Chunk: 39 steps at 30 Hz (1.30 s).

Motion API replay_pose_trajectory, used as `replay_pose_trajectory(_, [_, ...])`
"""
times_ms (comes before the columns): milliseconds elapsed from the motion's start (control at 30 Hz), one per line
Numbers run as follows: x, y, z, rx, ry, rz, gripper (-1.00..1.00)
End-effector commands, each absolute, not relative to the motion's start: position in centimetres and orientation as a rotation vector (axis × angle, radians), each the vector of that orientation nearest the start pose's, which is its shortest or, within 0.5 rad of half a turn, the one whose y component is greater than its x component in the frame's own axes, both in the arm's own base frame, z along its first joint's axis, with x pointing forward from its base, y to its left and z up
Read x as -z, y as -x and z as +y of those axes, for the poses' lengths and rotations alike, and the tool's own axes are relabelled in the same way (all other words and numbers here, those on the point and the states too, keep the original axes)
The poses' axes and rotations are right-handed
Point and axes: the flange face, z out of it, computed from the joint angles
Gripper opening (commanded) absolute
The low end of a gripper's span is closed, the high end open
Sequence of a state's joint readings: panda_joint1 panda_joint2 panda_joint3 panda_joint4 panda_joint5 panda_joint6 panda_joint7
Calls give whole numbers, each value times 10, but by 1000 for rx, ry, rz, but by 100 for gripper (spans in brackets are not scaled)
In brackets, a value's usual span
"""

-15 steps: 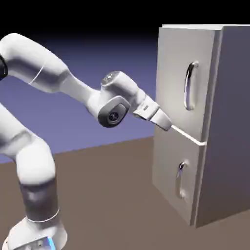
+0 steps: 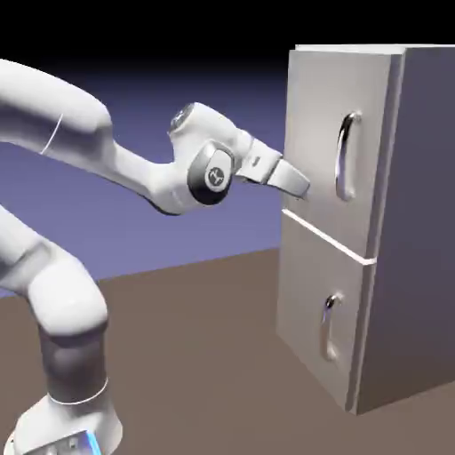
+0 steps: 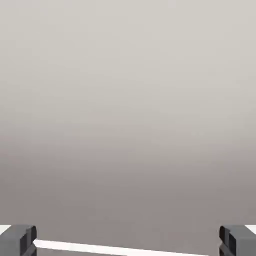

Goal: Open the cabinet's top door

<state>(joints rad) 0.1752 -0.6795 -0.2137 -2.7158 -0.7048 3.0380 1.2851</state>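
Note:
The cabinet [image 2: 418, 222] stands at the exterior view's right, and both of its front doors sit flush. The top door [image 2: 315, 124] carries a long vertical silver handle [image 2: 348, 155]. My gripper [image 2: 302, 185] is close to this door's lower left part, to the left of the handle and just above the white seam [image 2: 324, 235] between the doors. It holds nothing. In the hand view the top door's grey panel [image 3: 128, 100] fills the picture. My gripper [image 3: 128, 245] is open, with its fingertips [image 3: 17, 240] far apart in the bottom corners and the seam [image 3: 100, 248] showing between them.
Below the seam is the shorter lower door [image 2: 307, 302] with its small handle [image 2: 330, 327]. The brown table [image 2: 195, 355] stretches between my base and the cabinet.
The hand has risen from the seam between the doors to the lower part of the top door, and the forearm has lifted with it. The doors have not moved.

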Motion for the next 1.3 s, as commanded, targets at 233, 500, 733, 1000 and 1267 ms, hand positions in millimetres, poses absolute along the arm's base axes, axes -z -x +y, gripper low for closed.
replay_pose_trajectory(233, [-557, -365, 25, 1403, 2251, 794, 0])
replay_pose_trajectory(500, [-572, -352, 16, 1502, 2150, 757, 0])
replay_pose_trajectory(733, [-578, -343, 0, 1574, 2058, 730, 0])
replay_pose_trajectory(1000, [-577, -337, -27, 1641, 1953, 704, 0])
replay_pose_trajectory(1267, [-568, -336, -60, 1688, 1855, 682, 0])
